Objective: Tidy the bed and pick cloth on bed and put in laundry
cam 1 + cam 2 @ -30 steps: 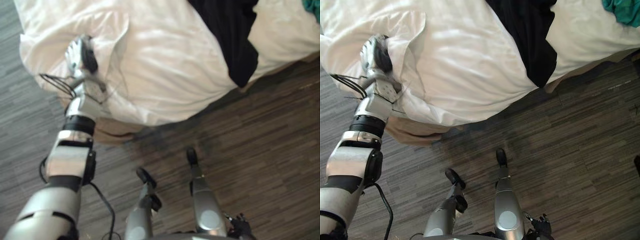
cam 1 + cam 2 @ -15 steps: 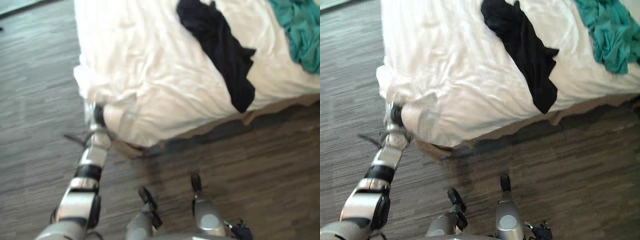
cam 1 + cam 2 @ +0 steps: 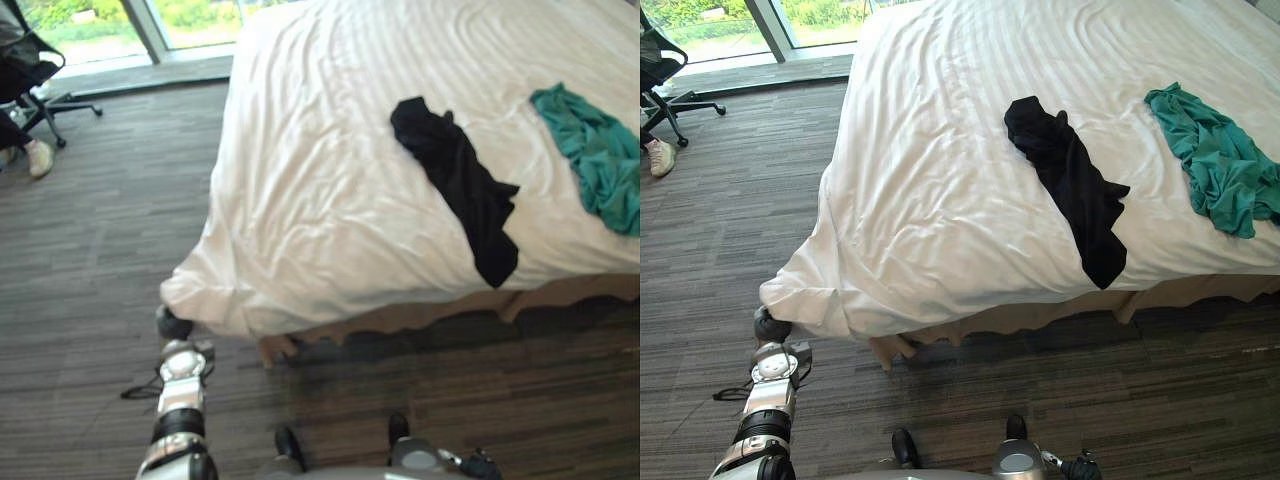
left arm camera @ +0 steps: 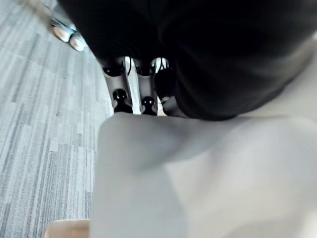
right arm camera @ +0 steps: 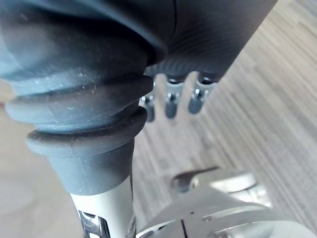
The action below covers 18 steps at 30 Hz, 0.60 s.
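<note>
A white sheet [image 3: 320,180] covers the bed. A black cloth [image 3: 460,190] lies across it near the middle, its end hanging over the near edge. To the right of that, a teal cloth [image 3: 595,155] lies crumpled. My left hand [image 3: 173,323] is at the sheet's near left corner, low beside the bed. In the left wrist view the hand [image 4: 198,49] runs in behind a fold of the sheet [image 4: 198,178]. My right hand [image 5: 171,99] hangs relaxed by my side, holding nothing.
An office chair [image 3: 30,70] stands at the far left by the window [image 3: 190,15], with a person's shoe [image 3: 40,158] beside it. Grey plank floor [image 3: 90,250] lies left of the bed and in front of it.
The camera has tilted up, so more of the bed now shows. My left hand has stayed at the sheet's corner, which now hangs low at the bed's near left corner.
</note>
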Tool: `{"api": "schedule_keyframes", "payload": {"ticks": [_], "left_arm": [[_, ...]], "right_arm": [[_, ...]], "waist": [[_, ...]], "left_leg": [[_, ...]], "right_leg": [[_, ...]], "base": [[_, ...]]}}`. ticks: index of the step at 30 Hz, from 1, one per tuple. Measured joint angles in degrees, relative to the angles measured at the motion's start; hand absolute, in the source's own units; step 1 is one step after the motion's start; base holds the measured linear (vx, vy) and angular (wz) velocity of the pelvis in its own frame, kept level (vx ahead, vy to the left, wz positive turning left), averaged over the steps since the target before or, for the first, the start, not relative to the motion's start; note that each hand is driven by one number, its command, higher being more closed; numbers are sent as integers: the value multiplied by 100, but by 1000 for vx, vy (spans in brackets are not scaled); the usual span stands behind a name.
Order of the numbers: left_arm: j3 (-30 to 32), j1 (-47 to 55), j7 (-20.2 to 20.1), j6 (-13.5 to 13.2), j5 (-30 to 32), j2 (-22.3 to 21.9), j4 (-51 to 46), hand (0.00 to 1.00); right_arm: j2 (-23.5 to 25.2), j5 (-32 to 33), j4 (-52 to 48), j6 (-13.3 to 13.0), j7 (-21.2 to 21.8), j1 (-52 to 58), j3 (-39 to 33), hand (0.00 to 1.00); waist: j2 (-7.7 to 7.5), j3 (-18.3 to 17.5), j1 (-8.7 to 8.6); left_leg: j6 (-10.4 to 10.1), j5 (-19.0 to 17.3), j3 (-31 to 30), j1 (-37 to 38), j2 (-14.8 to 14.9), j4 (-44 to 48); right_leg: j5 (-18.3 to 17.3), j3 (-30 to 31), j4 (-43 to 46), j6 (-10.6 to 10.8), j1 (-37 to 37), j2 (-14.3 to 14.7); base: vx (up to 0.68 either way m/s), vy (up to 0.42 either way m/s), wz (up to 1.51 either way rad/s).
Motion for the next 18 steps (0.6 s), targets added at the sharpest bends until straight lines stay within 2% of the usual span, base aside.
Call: {"api": "schedule_keyframes", "payload": {"ticks": [4, 7, 9, 10, 12, 14, 18], "left_arm": [[639, 1, -115, 101, -120, -64, 373, 0], [841, 48, -107, 304, -122, -103, 477, 0], [929, 639, -37, 570, -262, -115, 592, 0], [919, 848, -3, 616, -339, -149, 590, 0], [727, 1441, 76, 644, -521, -217, 590, 0], [374, 1718, 104, 635, -628, -221, 588, 0], [-330, 2009, 19, 535, -1002, -316, 567, 0]], "right_arm": [[-68, 116, -50, 53, -13, -188, -250, 0], [-150, 235, -723, 62, -35, -218, -251, 0], [-260, 229, -1635, 47, -57, -250, -249, 0], [-302, 225, -1866, 37, -94, -285, -248, 0], [-429, 202, -2529, 19, -224, -394, -222, 0], [-526, 152, -3086, -13, -273, -456, -152, 0], [-676, -51, -4029, -97, -264, -860, 347, 0]], "waist": [[-6, -130, 52], [-6, -139, 62], [-23, -155, 72], [-41, -166, 83], [-113, -239, 160], [-162, -290, 310], [-196, -345, 381]], "left_leg": [[-1, 1, 0, 151, 1, 1], [-1, 1, -47, 189, 4, 0], [-1, 1, -46, 185, 3, 1], [-1, 1, -47, 175, 3, 2], [-2, 1, -76, 117, 3, 3], [-3, 0, -130, 64, 2, 0], [-28, -27, -307, -79, -8, -4]], "right_leg": [[-53, -53, 0, 14, 133, -8], [-84, -154, 5, 7, 191, -13], [-87, -162, 7, 1, 193, -16], [-87, -175, 8, 1, 193, -16], [-88, -292, 8, 1, 200, -16], [-88, -337, 10, -1, 208, -20], [-92, -479, 38, -10, 161, -38]], "base": [[103, -27, -8], [49, -15, 9], [43, -7, 6], [10, -5, 14], [-22, -1, 24], [-61, 5, 25], [-133, 20, 25]]}}
